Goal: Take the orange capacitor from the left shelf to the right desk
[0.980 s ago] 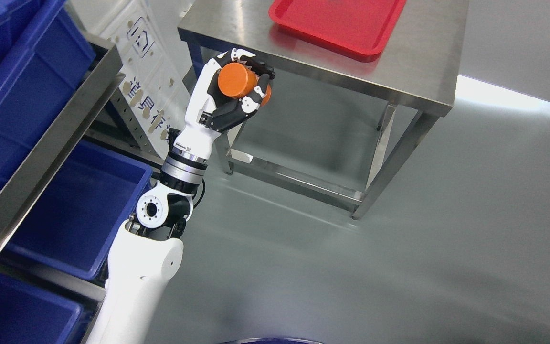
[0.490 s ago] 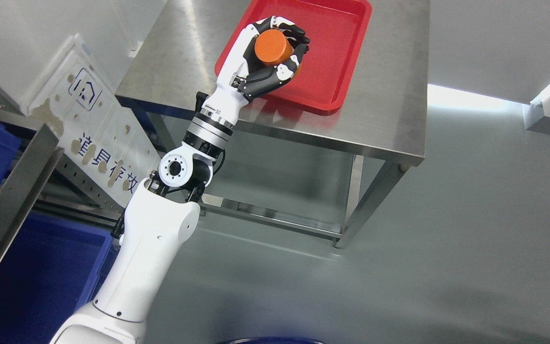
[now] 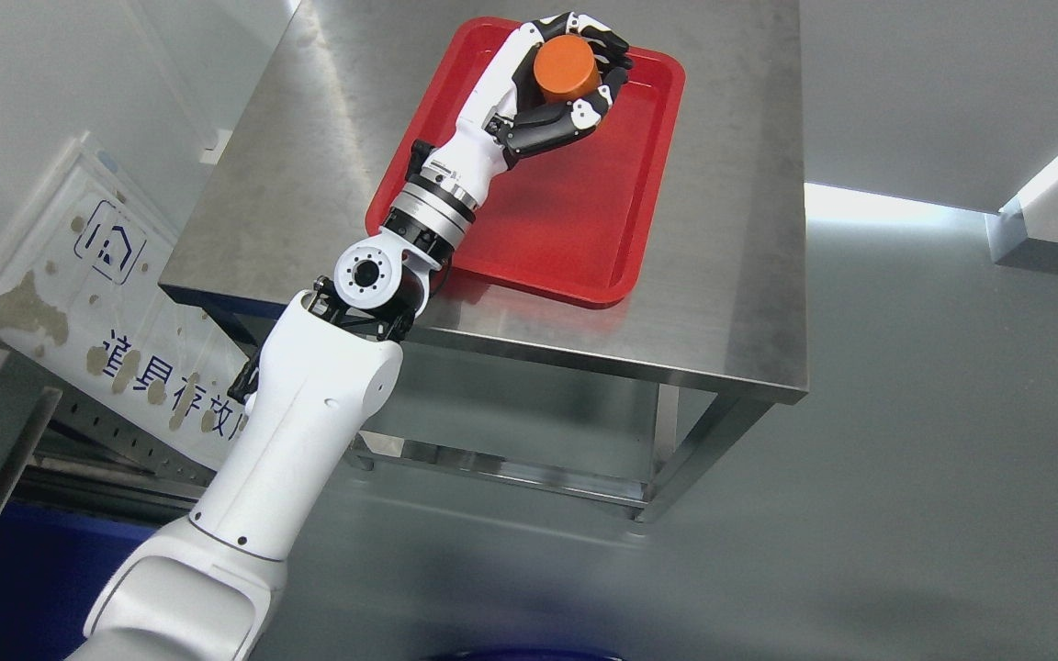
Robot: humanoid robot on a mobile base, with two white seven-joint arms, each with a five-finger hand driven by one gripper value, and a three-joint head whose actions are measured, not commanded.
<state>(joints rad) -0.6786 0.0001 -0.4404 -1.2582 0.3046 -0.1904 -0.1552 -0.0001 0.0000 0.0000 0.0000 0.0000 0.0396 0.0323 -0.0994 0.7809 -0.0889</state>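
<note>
Orange capacitor [image 3: 565, 72] gripped in left hand [image 3: 555, 92], fingers curled round it, arm stretched out over far end of red tray [image 3: 584, 239].

Brushed stainless-steel counter [image 3: 731, 275] on four metal legs, with low cross-rails joining them beneath. Top is scuffed and reflective. One item lies directly on it: a shallow red plastic tray [image 3: 584, 229], rectangular with rounded corners and a raised rim, set toward the middle of the near edge. Glossy grey floor [image 3: 860, 514] underneath, showing soft reflections.
</note>
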